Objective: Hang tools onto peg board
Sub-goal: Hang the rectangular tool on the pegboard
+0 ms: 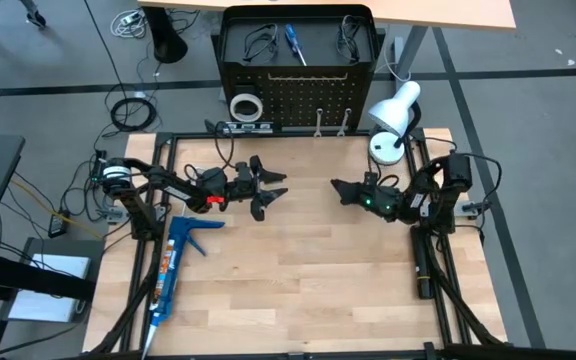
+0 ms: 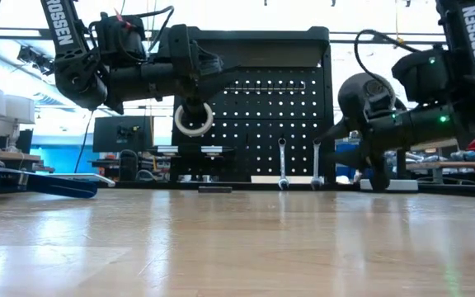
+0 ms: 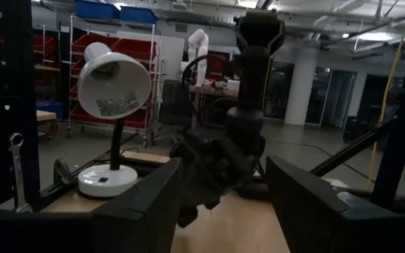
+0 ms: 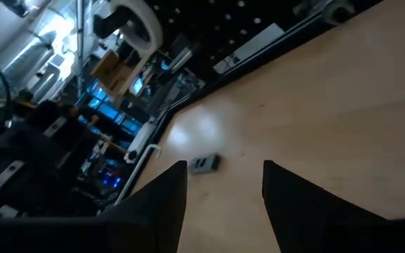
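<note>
The peg board (image 1: 298, 85) stands upright along the far edge of the worktop (image 1: 298, 290), at top centre of the high view, and most of the tools already hang on it: the white tape ring (image 1: 245, 106) at its lower left, two silver wrenches (image 1: 330, 122) at its lower right, and the blue-handled screwdriver (image 1: 294, 44) with black wire loops (image 1: 258, 42) up on the tray above.

In the high view both arms sit mid-frame, well short of the board. The left end effector (image 1: 265, 190) points right, fingers spread wide and holding nothing. The right end effector (image 1: 343, 190) points left towards it; the right wrist view shows its fingers parted with nothing gripped between them, so it is empty too.

The one loose piece I can make out is a small grey item (image 4: 204, 164) lying flat on the wood out from the board. It may be the dark strip (image 2: 214, 188) seen in the low view below the tape ring, though I can't be sure. If so, it lies beneath the left arm, its long axis parallel to the board, and the left arm is nearer.

The white desk lamp (image 1: 392, 118) stands at the board's right corner, close to the right arm's reach. A blue caulking gun (image 1: 174, 265) lies lower left, out of the way.
</note>
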`<action>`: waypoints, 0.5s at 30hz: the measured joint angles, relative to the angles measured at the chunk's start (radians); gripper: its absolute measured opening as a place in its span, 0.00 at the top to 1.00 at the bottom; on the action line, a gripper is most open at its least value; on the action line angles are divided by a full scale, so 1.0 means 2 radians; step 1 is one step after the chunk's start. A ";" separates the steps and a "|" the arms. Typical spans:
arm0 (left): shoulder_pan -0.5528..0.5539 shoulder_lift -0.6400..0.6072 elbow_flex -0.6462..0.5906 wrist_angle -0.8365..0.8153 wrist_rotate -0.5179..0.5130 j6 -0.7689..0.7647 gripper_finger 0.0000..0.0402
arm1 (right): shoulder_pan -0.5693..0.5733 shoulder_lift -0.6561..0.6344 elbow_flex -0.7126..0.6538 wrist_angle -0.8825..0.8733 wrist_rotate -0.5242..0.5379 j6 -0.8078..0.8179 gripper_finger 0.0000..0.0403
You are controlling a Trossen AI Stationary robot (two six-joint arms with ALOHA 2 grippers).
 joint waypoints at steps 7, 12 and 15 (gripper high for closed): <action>0.001 0.000 0.015 -0.068 -0.001 0.010 0.47 | 0.058 -0.004 0.030 0.001 0.031 -0.073 0.53; 0.001 0.000 0.038 -0.136 -0.001 0.035 0.47 | 0.103 -0.004 0.056 0.001 0.083 -0.162 0.54; 0.001 0.000 0.039 -0.127 -0.002 0.036 0.47 | 0.121 -0.004 0.067 0.001 0.099 -0.211 0.54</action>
